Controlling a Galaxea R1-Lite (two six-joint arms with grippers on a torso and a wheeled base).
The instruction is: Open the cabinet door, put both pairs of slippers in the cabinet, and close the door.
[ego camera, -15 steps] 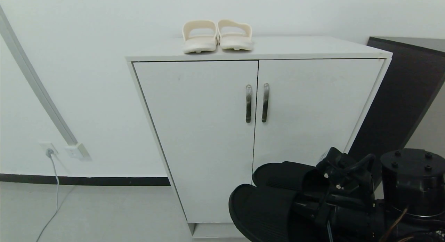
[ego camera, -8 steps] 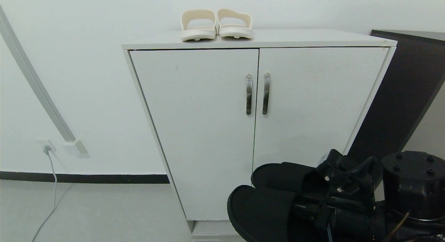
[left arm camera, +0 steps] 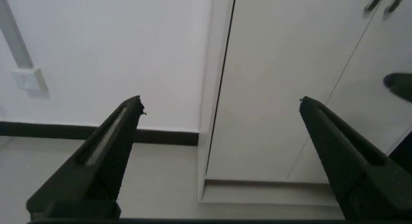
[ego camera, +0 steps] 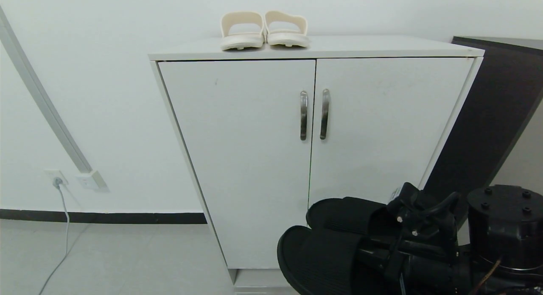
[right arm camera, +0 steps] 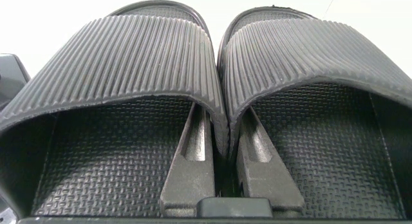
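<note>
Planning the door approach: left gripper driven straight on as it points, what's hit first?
The left gripper likely meets the white two-door cabinet, low on its left front edge; depth unclear.

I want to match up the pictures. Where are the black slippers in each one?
Head view: black slippers low, right of centre, before the white cabinet.
Left wrist view: probably their toe at one edge, beside the cabinet.
Right wrist view: close up, right gripper pinching their inner sides.
Shared landmark: the cabinet's front, head and left wrist views.
</note>
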